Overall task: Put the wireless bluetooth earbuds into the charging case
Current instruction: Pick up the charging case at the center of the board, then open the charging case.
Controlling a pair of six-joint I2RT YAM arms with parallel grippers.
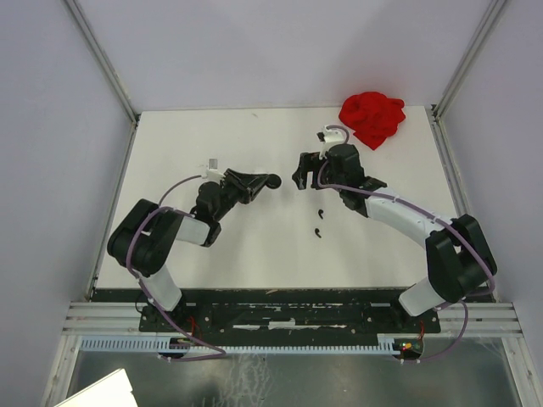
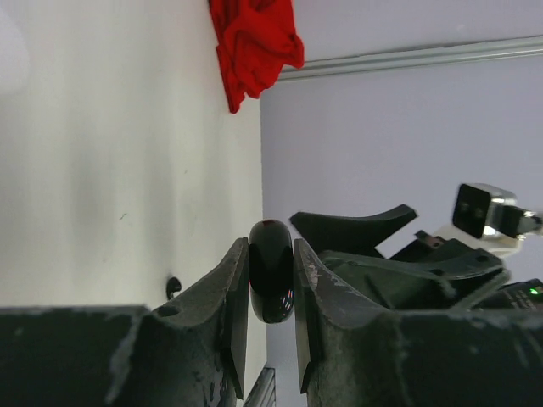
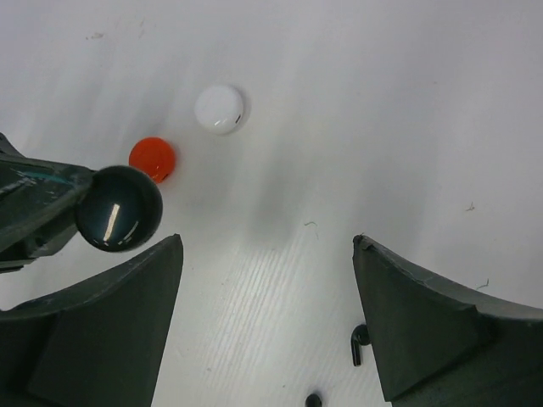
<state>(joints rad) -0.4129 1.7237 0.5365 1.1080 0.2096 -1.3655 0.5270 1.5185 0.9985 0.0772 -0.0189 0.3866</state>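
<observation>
Left gripper (image 2: pixel 271 254): clamped on black round case (image 2: pixel 271 288). Right gripper (image 3: pixel 265 246): jaws wide; black earbuds (image 1: pixel 317 233) at its 6 o'clock

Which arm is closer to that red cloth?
Right. The right gripper sits just short of the red cloth; the left gripper is farther left, holding a black disc.

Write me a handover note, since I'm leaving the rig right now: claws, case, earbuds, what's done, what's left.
Left claw: shut on the black case, held off the table.
Right claw: open, empty, facing the case.
Black earbuds: one and a second lie loose on the table under the right claw.
White disc and red disc sit on the table.
Done: case picked up.
Left: both earbuds go into the case.
</observation>
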